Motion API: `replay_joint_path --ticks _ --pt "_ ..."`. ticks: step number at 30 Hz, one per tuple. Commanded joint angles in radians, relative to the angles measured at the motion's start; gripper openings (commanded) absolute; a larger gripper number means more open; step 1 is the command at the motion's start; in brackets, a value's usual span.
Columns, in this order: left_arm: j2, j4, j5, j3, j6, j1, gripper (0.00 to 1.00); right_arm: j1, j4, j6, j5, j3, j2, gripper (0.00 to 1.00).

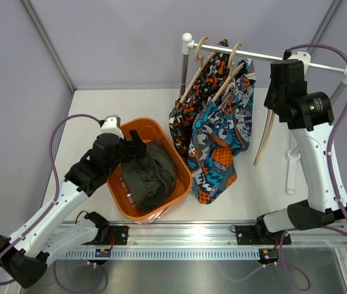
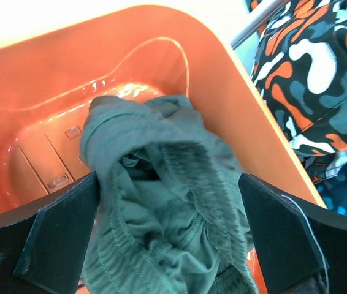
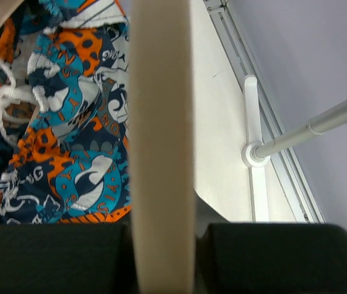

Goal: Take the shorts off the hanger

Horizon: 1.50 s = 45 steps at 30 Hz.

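Top external view: the olive-green shorts (image 1: 151, 173) lie bunched in the orange basket (image 1: 138, 124) at lower left of centre on the table (image 1: 130, 104), with the left fingers (image 1: 138, 147) just over the upper left edge of the heap. Left wrist view: those fingers stand wide apart, one dark pad at each lower corner of the frame. The green cloth fills the space between them and spreads toward the basket floor; whether it touches either pad cannot be told. At upper centre, the orange-black blotch-print shorts (image 1: 189, 113) and the blue swirl-print shorts (image 1: 222, 147) hang side by side on two wooden hangers (image 1: 213, 58) from the rail (image 1: 320, 64). They are clear of both pairs of fingers. Right wrist view: the right fingers (image 3: 51, 257) are clamped on a bare wooden hanger (image 3: 161, 122), which runs up the middle of the frame with the blue print to its left.
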Motion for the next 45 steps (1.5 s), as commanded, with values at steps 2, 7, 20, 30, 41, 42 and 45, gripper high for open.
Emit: replay_joint_path --ticks 2,7,20,30,41,42,45 --pt "-0.021 0.008 0.012 0.055 0.036 0.006 0.99 -0.067 0.043 -0.030 -0.087 0.103 0.039 0.00" --pt "-0.016 0.000 0.015 0.075 0.043 0.006 0.99 -0.102 0.022 -0.028 -0.119 0.223 0.128 0.00" --pt "-0.078 -0.035 0.009 0.029 0.060 0.006 0.99 -0.188 0.017 -0.007 -0.176 0.318 0.239 0.00" --pt "-0.127 -0.055 0.020 -0.011 0.063 0.006 0.99 -0.225 0.077 0.012 -0.191 0.100 0.161 0.00" --pt "-0.142 -0.061 0.021 -0.024 0.060 0.006 0.99 -0.236 0.119 0.019 -0.193 -0.095 0.033 0.00" --pt "-0.142 -0.061 0.021 -0.026 0.060 0.006 0.99 -0.236 0.117 0.019 -0.188 -0.101 0.020 0.00" --pt "-0.141 -0.060 0.024 -0.029 0.059 0.006 0.99 -0.237 0.109 0.025 -0.168 -0.113 -0.006 0.09"
